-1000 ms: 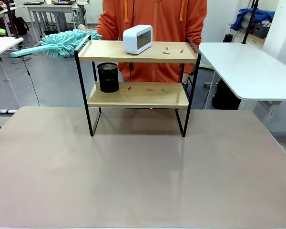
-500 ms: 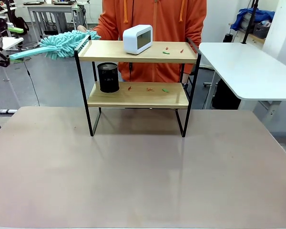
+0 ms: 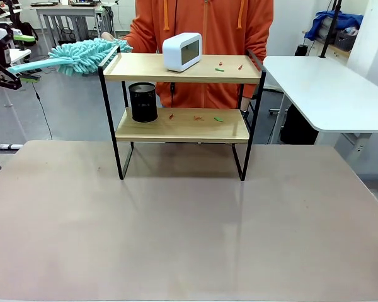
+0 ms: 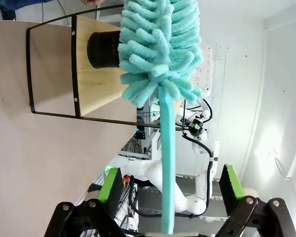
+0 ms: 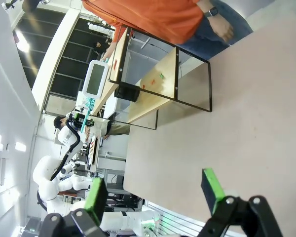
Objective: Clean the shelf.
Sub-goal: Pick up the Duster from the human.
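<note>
The shelf [image 3: 183,68] stands mid-table, two wooden boards in a black frame, with small red and green scraps [image 3: 220,69] on both boards. From behind it a person's hand [image 3: 108,37] holds out a teal fluffy duster [image 3: 88,55], handle pointing left. My left gripper [image 3: 20,60] is open at the far left, around the handle's end. In the left wrist view the duster handle [image 4: 167,187] runs between the spread green pads [image 4: 111,183] without touching either. My right gripper [image 5: 153,192] is open and holds nothing, over the table with the shelf [image 5: 163,79] far ahead.
A white clock [image 3: 181,51] sits on the top board and a black mesh cup [image 3: 143,102] on the lower one. The person in orange [image 3: 205,25] stands right behind the shelf. Another white table [image 3: 327,88] lies to the right.
My left gripper has come into view from the left edge and moved up to the duster's handle end. The person has lifted the duster slightly. The shelf and its items are unmoved.
</note>
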